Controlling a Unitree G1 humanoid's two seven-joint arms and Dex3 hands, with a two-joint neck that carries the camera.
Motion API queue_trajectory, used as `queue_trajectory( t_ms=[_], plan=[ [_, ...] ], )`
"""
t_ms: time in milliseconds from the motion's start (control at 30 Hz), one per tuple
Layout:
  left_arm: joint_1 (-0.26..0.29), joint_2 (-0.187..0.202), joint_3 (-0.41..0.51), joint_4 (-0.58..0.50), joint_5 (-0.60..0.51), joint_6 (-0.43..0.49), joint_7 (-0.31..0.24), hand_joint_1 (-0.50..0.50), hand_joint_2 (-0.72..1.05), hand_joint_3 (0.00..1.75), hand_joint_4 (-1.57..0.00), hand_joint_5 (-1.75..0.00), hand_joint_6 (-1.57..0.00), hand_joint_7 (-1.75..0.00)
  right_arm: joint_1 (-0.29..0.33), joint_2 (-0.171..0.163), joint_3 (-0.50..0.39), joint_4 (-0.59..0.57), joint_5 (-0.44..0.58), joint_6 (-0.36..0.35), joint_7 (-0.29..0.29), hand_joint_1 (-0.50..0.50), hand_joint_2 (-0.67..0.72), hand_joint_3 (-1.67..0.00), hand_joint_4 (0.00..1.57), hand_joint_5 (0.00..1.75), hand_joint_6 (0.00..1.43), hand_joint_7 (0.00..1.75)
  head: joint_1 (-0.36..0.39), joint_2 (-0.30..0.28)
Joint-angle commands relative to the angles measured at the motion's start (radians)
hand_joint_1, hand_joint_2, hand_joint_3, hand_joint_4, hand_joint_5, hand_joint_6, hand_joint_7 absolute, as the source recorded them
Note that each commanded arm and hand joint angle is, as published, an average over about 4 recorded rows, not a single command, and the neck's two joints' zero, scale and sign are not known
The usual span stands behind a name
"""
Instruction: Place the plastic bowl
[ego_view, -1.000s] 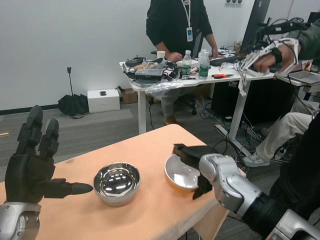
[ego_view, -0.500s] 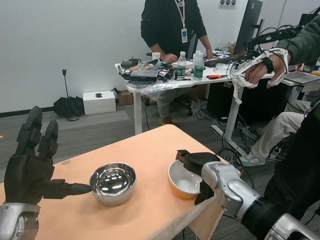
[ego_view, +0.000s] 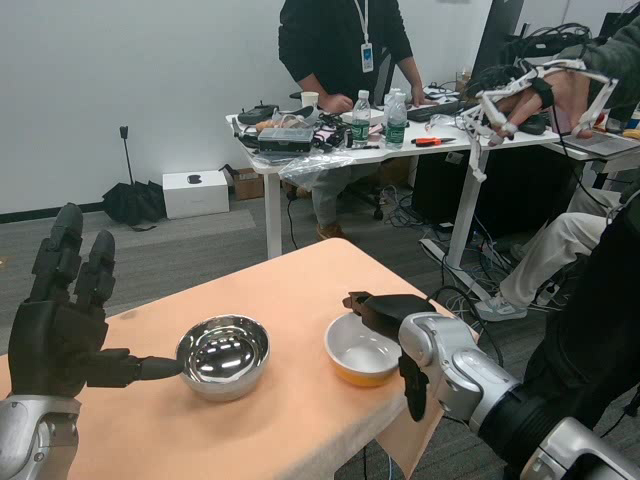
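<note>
Two bowls sit on the peach-topped table (ego_view: 290, 290) — one plastic bowl (ego_view: 362, 350), orange outside and white inside, and one shiny metal bowl (ego_view: 222, 355). Two black robot hands show: the left hand (ego_view: 62, 330) and the right hand (ego_view: 392, 318). On the white desk (ego_view: 300, 160) behind stand three clear water bottles — one (ego_view: 361, 120) partly hidden behind another — and one paper cup (ego_view: 310, 100). One white box (ego_view: 196, 193) lies on the floor. Two people are in view: one standing person (ego_view: 340, 45) and one seated person (ego_view: 560, 240).
</note>
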Motion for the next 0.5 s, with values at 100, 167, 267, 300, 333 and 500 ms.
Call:
queue_trajectory(
  t_ms=[100,167,267,300,333,500],
  plan=[
    [-0.006,0.009,0.002,0.003,-0.005,0.003,-0.002,-0.5,0.07,0.07,0.0,0.0,0.0,0.0,0.038,0.004,-0.079,-0.054,0.098,-0.002,0.023,-0.45,0.6,0.0,0.0,0.0,0.0,0.0,0.001,-0.003],
    [-0.006,0.008,0.002,0.002,-0.004,0.003,-0.002,-0.5,0.07,0.09,0.0,0.0,0.0,0.0,0.046,0.006,-0.109,-0.066,0.129,-0.009,0.026,-0.44,0.6,0.0,0.0,0.0,0.0,0.0,0.001,-0.003],
    [-0.005,0.007,0.002,0.002,-0.005,0.003,-0.002,-0.5,0.07,0.09,0.0,0.0,0.0,0.0,0.058,0.009,-0.148,-0.084,0.141,-0.028,0.025,-0.43,0.6,0.0,0.0,0.0,0.0,0.0,0.001,-0.001],
    [-0.005,0.008,0.002,0.002,-0.005,0.003,-0.002,-0.5,0.07,0.09,0.0,0.0,0.0,0.0,0.065,0.014,-0.17,-0.091,0.163,-0.044,0.015,-0.42,0.6,0.0,0.0,0.0,0.0,0.0,0.001,-0.001],
    [-0.005,0.008,0.002,0.003,-0.005,0.003,-0.002,-0.5,0.07,0.07,0.0,0.0,0.0,0.0,0.072,0.018,-0.192,-0.097,0.185,-0.059,0.005,-0.42,0.6,0.0,0.0,0.0,0.0,0.0,0.001,0.0],
    [-0.004,0.009,0.002,0.002,-0.004,0.003,-0.002,-0.5,0.07,0.09,0.0,0.0,0.0,0.0,0.121,0.045,-0.335,-0.089,0.435,-0.246,-0.143,-0.42,0.6,0.0,0.0,0.0,0.0,0.0,0.002,0.0]
  ],
)
